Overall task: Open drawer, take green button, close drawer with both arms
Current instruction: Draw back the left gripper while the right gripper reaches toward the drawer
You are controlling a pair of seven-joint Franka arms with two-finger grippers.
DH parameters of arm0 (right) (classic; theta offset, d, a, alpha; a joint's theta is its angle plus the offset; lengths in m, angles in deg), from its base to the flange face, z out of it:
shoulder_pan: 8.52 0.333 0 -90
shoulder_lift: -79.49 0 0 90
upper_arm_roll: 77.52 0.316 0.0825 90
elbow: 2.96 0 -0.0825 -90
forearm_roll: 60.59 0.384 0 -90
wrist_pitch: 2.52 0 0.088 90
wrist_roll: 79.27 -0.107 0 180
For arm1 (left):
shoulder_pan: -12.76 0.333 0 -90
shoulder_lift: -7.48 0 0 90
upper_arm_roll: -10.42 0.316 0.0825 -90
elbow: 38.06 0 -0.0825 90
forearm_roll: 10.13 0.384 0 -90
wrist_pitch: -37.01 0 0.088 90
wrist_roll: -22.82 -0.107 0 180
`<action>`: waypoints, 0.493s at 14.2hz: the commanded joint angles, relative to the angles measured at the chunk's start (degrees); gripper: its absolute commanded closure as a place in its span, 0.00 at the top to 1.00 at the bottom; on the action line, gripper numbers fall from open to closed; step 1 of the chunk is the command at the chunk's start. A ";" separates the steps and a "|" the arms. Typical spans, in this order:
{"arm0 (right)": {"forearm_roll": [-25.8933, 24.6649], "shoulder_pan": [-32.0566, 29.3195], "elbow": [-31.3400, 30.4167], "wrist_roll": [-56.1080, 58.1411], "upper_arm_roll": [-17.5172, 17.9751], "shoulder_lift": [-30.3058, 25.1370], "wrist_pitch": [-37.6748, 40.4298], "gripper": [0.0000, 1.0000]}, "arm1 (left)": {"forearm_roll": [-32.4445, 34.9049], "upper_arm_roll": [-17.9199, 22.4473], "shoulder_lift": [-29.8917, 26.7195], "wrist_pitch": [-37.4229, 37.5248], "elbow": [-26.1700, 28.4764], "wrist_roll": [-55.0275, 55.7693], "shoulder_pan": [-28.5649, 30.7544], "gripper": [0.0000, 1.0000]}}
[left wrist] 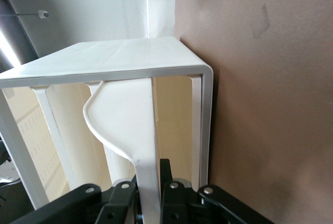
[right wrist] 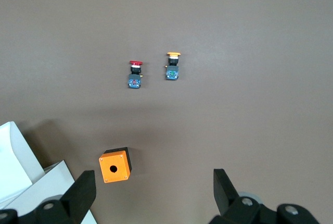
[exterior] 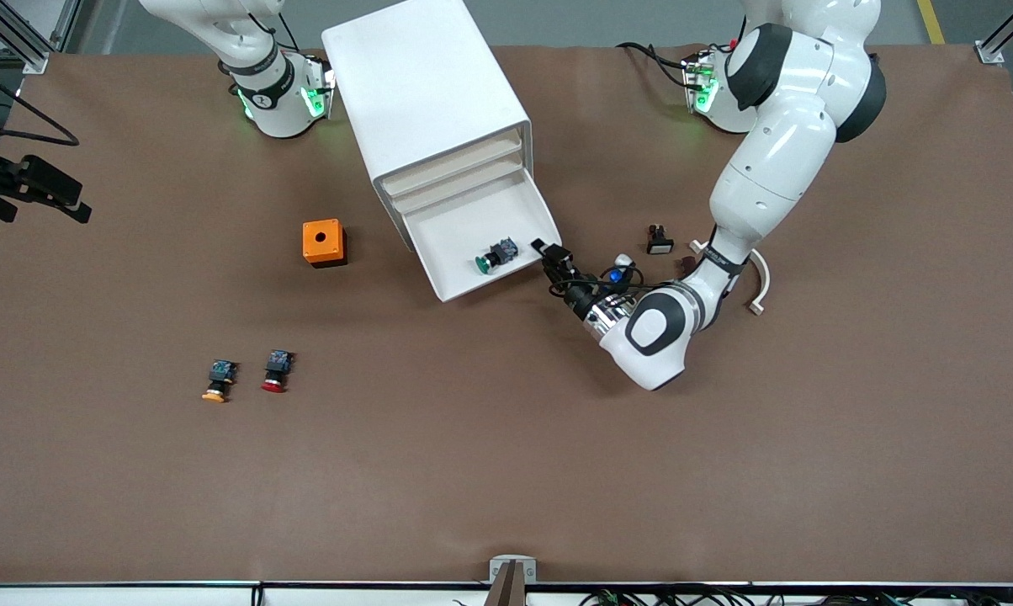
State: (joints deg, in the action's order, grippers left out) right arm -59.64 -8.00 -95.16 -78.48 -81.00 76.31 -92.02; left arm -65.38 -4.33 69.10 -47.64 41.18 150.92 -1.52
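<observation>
The big white rounded cabinet (exterior: 426, 97) sits on the brown counter (exterior: 506, 471) betw. the two arm bases, its open face turned toward the front camera. Its lowest shallow white tray-like drawer (exterior: 452, 252) is pulled out, w/ two more cream-fronted drawers stacked closed above it. Inside the open drawer lies the small green-capped push button w/ black body and blue rear (exterior: 495, 255), on its side, near the drawer's corner toward the left arm's end.

The left arm's black two-finger pincer (exterior: 548, 252) is at that same drawer corner. In the left wrist view the pincer (left wrist: 150, 193) is closed narrow on the drawer's thin white front wall (left wrist: 145, 166), one finger each side of it.

The right arm waits up by its base; its pincer (right wrist: 155, 190) hangs wide open over the counter beside the cabinet toward the right arm's end, holding nothing.

Orange square box w/ a round hole in top (exterior: 324, 242) sits beside the cabinet, toward the right arm's end. Nearer the front camera than that box: an orange-capped push button (exterior: 218, 381) and a red-capped push button (exterior: 276, 371), just beside each other, apart. On the cabinet's left-arm side, a small black-and-white part (exterior: 659, 240) lies on the counter by the left forearm.
</observation>
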 commanded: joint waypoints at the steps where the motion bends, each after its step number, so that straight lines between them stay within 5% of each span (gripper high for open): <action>1: -0.42 0.09 0.44 0.26 -0.12 0.98 -0.41 1.00 | -0.83 -0.28 0.43 -0.60 -0.57 -1.36 0.22 0.41; 3: -0.60 0.44 0.88 0.26 -0.12 4.56 -0.76 1.00 | -0.74 -0.19 0.43 -0.60 -1.80 -6.61 0.31 0.85; 5: -0.33 0.09 2.02 0.35 -0.12 5.29 -0.85 1.00 | -0.13 0.85 -0.01 -0.61 -3.99 -12.93 0.40 0.99; 7: -0.60 0.35 2.11 0.26 -0.12 5.47 -0.85 1.00 | 1.27 1.48 -0.54 -0.08 -7.41 -22.41 0.48 0.99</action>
State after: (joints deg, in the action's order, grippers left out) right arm -59.64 -7.99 -94.82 -78.48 -80.97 81.29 -93.62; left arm -65.33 -3.38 69.05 -48.52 37.17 135.24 -1.26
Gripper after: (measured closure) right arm 0.000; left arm 0.304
